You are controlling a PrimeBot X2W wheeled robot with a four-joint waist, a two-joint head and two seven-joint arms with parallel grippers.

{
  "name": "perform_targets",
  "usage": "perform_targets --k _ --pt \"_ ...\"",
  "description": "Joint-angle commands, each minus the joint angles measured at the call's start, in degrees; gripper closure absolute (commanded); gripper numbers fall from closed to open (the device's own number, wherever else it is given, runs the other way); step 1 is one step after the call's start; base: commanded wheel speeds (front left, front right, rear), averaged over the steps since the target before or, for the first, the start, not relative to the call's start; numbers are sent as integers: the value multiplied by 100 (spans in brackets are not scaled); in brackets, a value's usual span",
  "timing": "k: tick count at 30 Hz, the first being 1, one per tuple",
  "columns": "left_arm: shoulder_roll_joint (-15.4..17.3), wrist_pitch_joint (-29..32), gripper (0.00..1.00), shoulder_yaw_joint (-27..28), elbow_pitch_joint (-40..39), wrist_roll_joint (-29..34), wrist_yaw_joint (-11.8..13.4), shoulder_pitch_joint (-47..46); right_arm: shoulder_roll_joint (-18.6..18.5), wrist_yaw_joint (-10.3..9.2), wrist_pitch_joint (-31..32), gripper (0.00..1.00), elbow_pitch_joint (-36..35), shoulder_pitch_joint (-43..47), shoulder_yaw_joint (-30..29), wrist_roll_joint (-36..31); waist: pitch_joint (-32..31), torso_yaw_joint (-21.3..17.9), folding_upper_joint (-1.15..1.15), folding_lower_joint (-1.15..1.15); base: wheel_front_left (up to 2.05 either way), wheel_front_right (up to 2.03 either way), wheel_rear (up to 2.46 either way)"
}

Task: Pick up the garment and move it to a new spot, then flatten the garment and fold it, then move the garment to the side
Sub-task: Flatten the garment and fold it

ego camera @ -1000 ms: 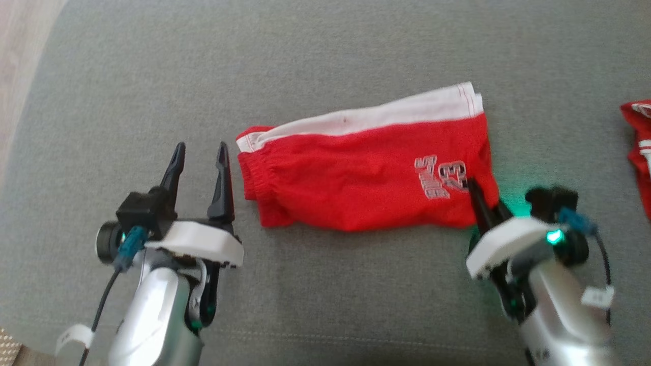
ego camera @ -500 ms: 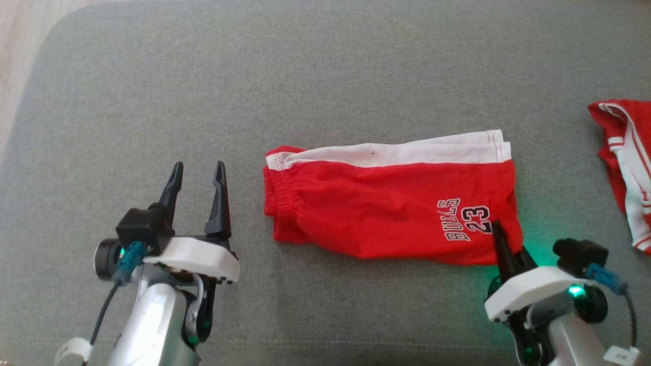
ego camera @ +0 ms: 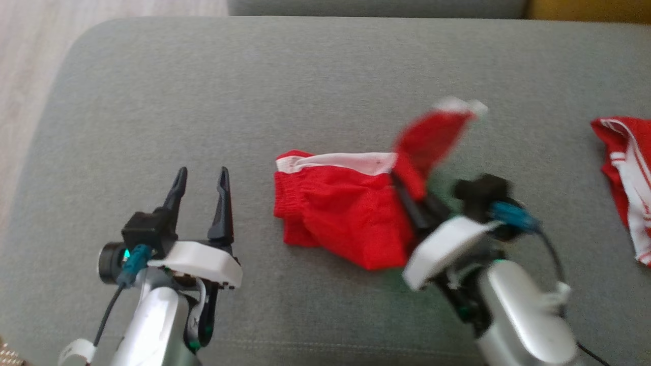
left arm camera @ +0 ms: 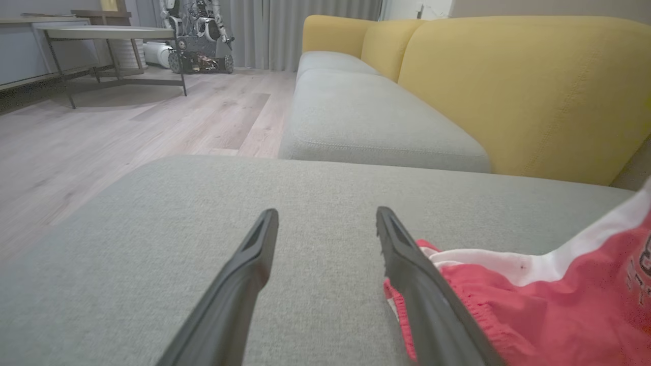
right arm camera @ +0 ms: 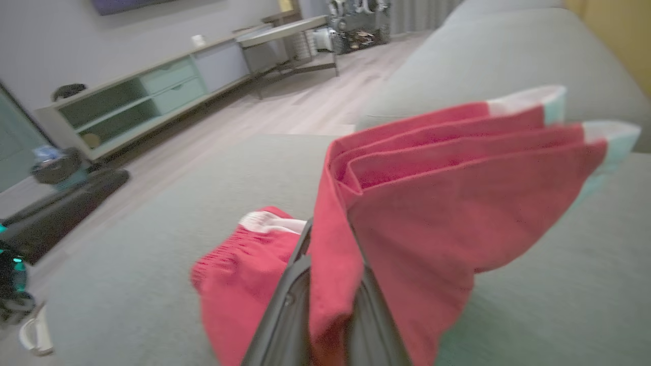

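Left gripper [ego camera: 202,173] is hovering, jaws spread, over the grey sofa cushion [ego camera: 305,76] just left of the red shorts [ego camera: 341,213]. Shorts are lying mid-cushion; right gripper [ego camera: 401,187] is pinching their right end, holding it raised. Second red garment [ego camera: 621,168] is lying far right.

My head camera looks down on the cushion [ego camera: 325,76]; my left wrist camera skims low across it toward the backrest [left arm camera: 508,91]; my right one sits close against the shorts [right arm camera: 432,203], which all three share
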Motion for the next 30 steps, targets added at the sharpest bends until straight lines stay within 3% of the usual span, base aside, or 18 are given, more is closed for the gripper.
perform_targets --k 1,7,14,15,16,17,24,30 --pt "87 -40 0 115 -128 -51 -43 -84 7 -4 75 100 -215 -287 437 124 -40 128 0 0 0 0 0" --pt "35 -47 0 11 -76 -103 -50 -97 8 -4 110 100 187 -525 1372 704 -43 464 0 0 0 0 0" --pt "15 -57 0 -6 -45 -144 -28 -65 8 -4 -66 100 803 -543 1742 979 1 612 0 0 0 0 0" --pt "15 -58 0 -3 -45 -144 -21 -60 8 -4 -112 89 861 -561 1777 999 7 610 0 0 0 0 0" --pt "14 -59 0 -2 -48 -142 -11 -54 8 -4 -153 59 905 -581 1812 1028 13 602 0 0 0 0 0" --pt "22 -61 0 0 -52 -136 4 -49 8 -4 -299 0 914 -653 1894 1071 23 569 0 0 0 0 0" --pt "68 -66 0 17 -110 -98 58 -83 8 -4 -938 0 470 -934 1922 1097 21 332 0 0 0 0 0" --pt "139 -68 0 49 -170 -86 79 -85 -112 -4 -1185 0 89 -695 750 649 -40 114 0 0 0 0 0"
